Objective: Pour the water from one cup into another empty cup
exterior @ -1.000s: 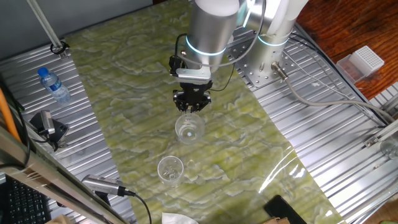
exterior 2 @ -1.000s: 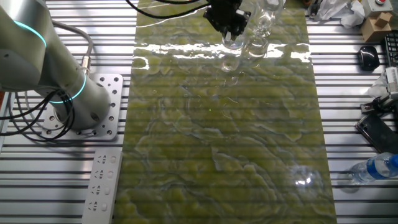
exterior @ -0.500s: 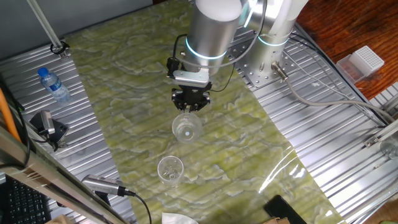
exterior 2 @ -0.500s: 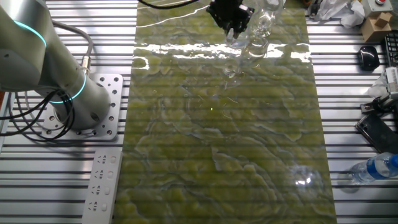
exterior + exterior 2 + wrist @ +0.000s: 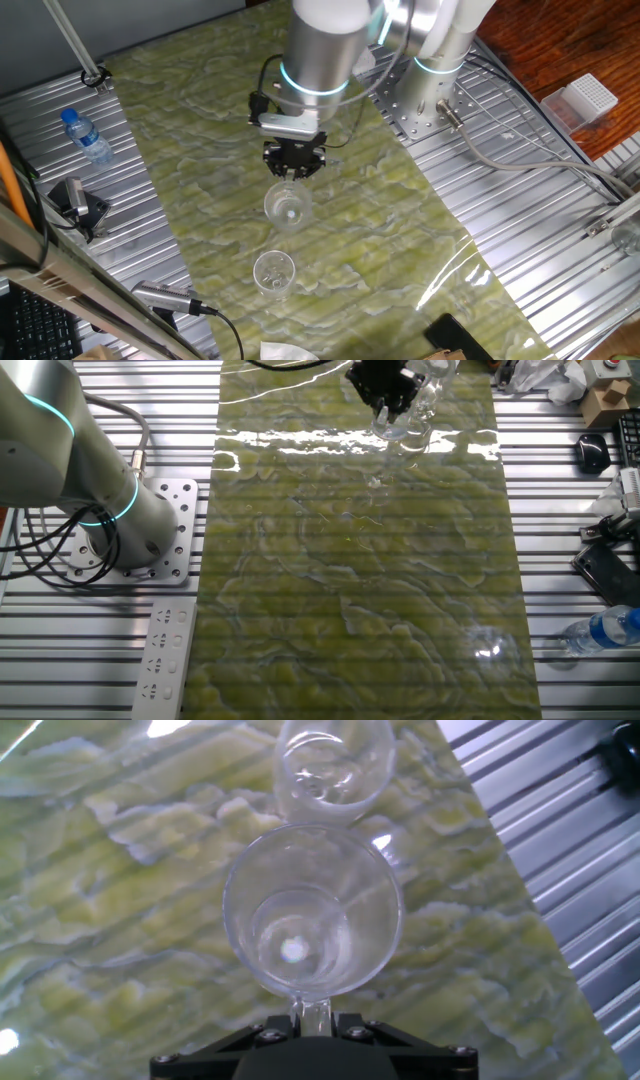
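My gripper (image 5: pixel 293 170) is shut on the side of a clear cup (image 5: pixel 286 205) and holds it off the green marbled mat (image 5: pixel 200 130), its mouth facing the hand camera. In the hand view the held cup (image 5: pixel 313 915) fills the centre, with the gripper (image 5: pixel 315 1015) clamped on its side. A faint pool of clear water (image 5: pixel 295 950) seems to lie in its bowl. The second clear cup (image 5: pixel 273 272) stands upright on the mat, just beyond the held one (image 5: pixel 333 765). In the other fixed view the gripper (image 5: pixel 388 385) is at the mat's far edge, and both cups are hard to separate.
A blue-capped plastic bottle (image 5: pixel 88 138) stands on the metal table left of the mat, also seen in the other fixed view (image 5: pixel 600 628). The arm's base (image 5: pixel 430 100) stands at the mat's right. A black device (image 5: pixel 75 205), cables and a power strip (image 5: pixel 165 660) sit around the edges.
The gripper has carried the held cup sideways, to the left in one fixed view and to the right in the other, closer to the standing cup. The standing cup has not moved.
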Available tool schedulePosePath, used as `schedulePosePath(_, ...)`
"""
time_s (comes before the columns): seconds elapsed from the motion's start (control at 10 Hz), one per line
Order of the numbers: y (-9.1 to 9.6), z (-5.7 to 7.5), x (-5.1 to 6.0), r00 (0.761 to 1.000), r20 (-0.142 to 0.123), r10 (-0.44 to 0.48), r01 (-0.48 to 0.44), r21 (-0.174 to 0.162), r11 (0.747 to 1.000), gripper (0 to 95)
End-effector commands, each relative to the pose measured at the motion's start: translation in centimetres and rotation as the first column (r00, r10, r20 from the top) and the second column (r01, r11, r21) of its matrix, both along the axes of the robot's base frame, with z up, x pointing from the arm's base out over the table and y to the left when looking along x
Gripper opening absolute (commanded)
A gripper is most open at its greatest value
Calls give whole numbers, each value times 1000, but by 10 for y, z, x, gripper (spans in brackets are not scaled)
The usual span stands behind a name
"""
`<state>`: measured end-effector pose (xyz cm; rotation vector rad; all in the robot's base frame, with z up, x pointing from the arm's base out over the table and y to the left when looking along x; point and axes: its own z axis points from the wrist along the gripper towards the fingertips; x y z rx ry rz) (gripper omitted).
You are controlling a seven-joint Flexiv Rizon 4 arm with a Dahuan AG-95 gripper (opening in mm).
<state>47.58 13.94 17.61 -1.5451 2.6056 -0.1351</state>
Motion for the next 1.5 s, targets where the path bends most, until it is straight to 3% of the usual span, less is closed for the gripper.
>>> schedulePosePath(0.1,-7,6,8,1000,-14,0,0,1,1000,0)
schedulePosePath(0.6,-10,23,28,996,-80,-35,33,-31,999,0)
schedulePosePath(1.0,-9,26,33,990,-133,-50,35,-113,993,0)
schedulePosePath(1.2,-9,27,33,989,-144,-44,23,-143,989,0)
schedulePosePath(1.5,-5,28,33,988,-148,-45,23,-153,988,0)
